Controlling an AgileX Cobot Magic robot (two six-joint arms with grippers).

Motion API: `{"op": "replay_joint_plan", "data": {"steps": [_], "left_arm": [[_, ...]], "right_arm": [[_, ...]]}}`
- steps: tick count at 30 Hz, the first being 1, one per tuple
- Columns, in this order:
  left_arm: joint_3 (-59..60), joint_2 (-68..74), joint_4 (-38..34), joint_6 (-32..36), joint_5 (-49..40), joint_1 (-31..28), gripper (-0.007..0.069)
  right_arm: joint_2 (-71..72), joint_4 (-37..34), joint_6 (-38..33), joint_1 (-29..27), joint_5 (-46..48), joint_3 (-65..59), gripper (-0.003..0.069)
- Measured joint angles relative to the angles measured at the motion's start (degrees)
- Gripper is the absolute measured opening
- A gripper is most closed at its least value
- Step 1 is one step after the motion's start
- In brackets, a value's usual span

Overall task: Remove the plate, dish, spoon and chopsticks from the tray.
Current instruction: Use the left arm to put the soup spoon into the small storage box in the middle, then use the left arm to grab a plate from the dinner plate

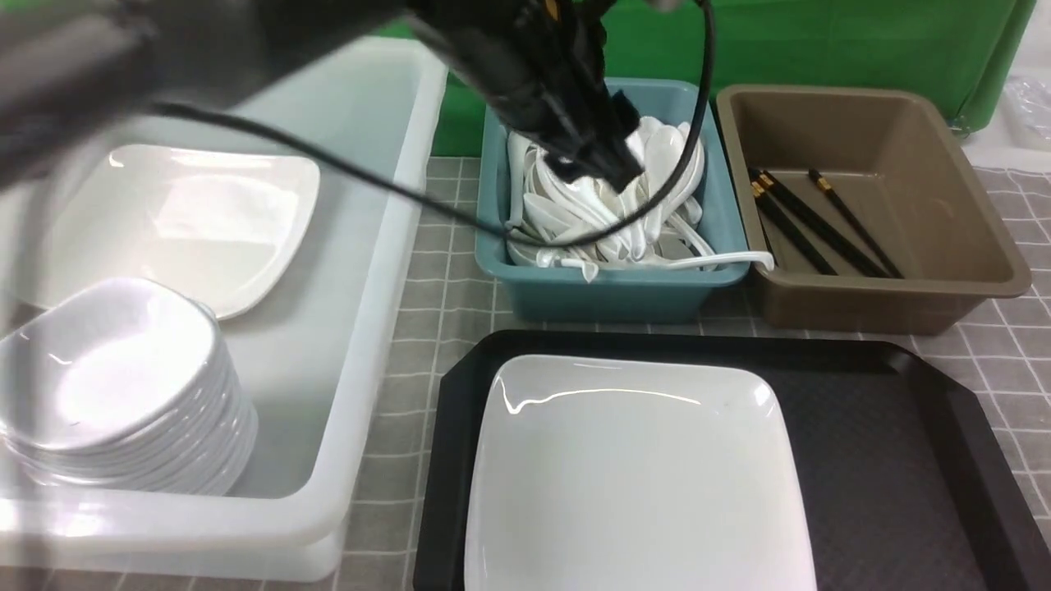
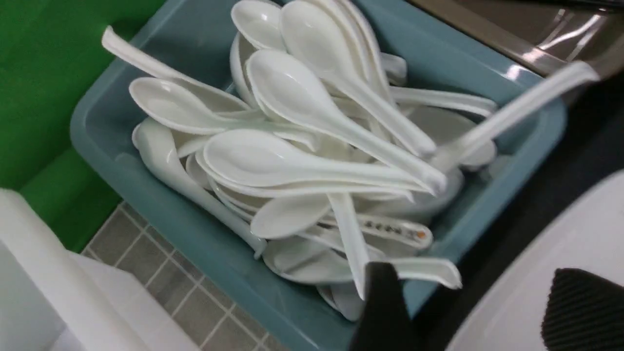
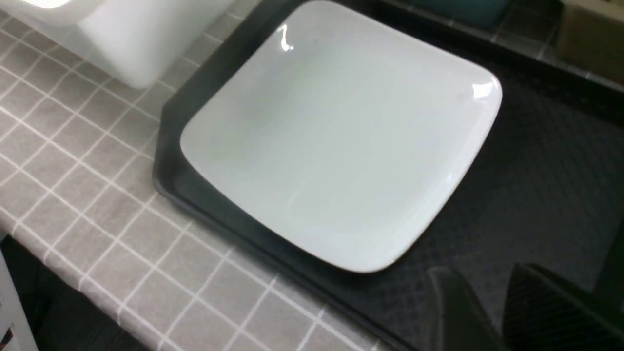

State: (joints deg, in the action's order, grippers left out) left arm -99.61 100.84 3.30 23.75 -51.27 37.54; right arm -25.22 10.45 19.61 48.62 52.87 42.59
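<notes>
Still, the square plate point(image 1: 640, 484) remains to be cleared. At the left, the big white tub point(image 1: 374, 320) holds a larger plate point(image 1: 222, 213) and stacked dishes point(image 1: 115, 377); it looks the natural place to set this one down. Next along, the left jaws stand wide apart with nothing between them, above the blue tub point(image 1: 616, 297) of soup spoons point(image 1: 661, 164), beyond the tray's far rim. From there the plate lies back towards the robot, in the left part of the black tray point(image 1: 887, 460). Its shape is nearly square, so no long axis stands out; a side edge seems the thing to pinch. The right jaws are parted and hold nothing, over bare tray just right of the plate. I judge them nearer its right edge, though the left arm is better placed for the white tub.
</notes>
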Motion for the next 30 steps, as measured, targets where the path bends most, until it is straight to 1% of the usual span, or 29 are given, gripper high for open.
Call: {"op": "replay_joint_plan", "data": {"steps": [1, 2, 4, 5, 6, 8, 11, 13, 14, 15, 16, 17, 20, 21, 23, 25, 30], "left_arm": [[1.89, -2.34, -0.7, 3.59, -1.31, 0.83, 0.0269], [8.54, -6.75, -3.3, 11.7, -4.44, 1.95, 0.0161], [18.06, -11.92, -7.86, 21.45, -6.6, 3.8, 0.0049], [19.83, -12.72, -8.6, 22.01, -6.54, 3.96, 0.0044], [24.17, -14.48, -9.96, 24.57, -5.79, 4.85, 0.0027], [32.03, -16.92, -10.57, 28.48, -2.78, 6.88, 0.0025], [41.24, -18.11, -9.48, 31.25, 1.57, 9.48, 0.0081], [46.23, -18.11, -9.34, 31.79, 5.98, 10.44, 0.0148], [46.68, -18.11, -9.34, 31.79, 6.49, 10.52, 0.0155], [48.4, -18.11, -9.34, 31.9, 9.12, 10.65, 0.0196], [52.01, -18.11, -9.1, 32.87, 13.51, 10.73, 0.0274], [52.3, -18.11, -9.0, 33.02, 14.38, 10.73, 0.029], [56.4, -18.11, -8.64, 37.43, 19.08, 10.73, 0.0409], [57.29, -18.16, -8.64, 38.82, 20.23, 10.78, 0.0434], [58.73, -18.14, -8.64, 40.35, 22.36, 10.85, 0.0462], [59.28, -17.96, -8.7, 40.93, 23.63, 10.85, 0.0469], [59.43, -16.04, -9.05, 41.06, 26.31, 10.85, 0.0456]], "right_arm": [[0.0, 0.0, -0.14, 0.0, -0.33, 0.0, 0.021], [0.0, 0.0, -0.66, 0.0, -1.16, 0.0, 0.0213], [0.0, 0.0, -1.18, 0.0, -2.04, 0.0, 0.0216], [0.0, 0.0, -1.19, 0.0, -2.09, 0.0, 0.0216], [0.0, 0.0, -1.34, 0.0, -2.62, 0.0, 0.0216], [0.0, 0.06, -1.78, 0.0, -4.02, 0.0, 0.0217], [0.0, 0.11, -2.55, 0.0, -5.59, 0.0, 0.0217], [0.0, 0.11, -2.61, 0.0, -6.65, 0.0, 0.0217], [0.0, 0.11, -2.61, 0.0, -6.78, 0.0, 0.0217], [0.0, 0.11, -2.61, 0.0, -6.93, 0.0, 0.0217], [0.0, 0.11, -2.61, 0.0, -7.32, 0.0, 0.0217], [0.0, 0.11, -2.61, 0.0, -7.37, 0.0, 0.0217], [0.0, 0.11, -2.61, 0.0, -7.51, 0.0, 0.0217], [0.0, 0.11, -2.61, 0.0, -7.51, 0.0, 0.0217], [0.0, 0.11, -2.61, 0.0, -7.51, 0.0, 0.0217], [0.0, 0.11, -2.55, 0.0, -7.51, 0.0, 0.0217], [0.0, 0.11, -2.44, 0.0, -7.51, 0.0, 0.0217]]}}
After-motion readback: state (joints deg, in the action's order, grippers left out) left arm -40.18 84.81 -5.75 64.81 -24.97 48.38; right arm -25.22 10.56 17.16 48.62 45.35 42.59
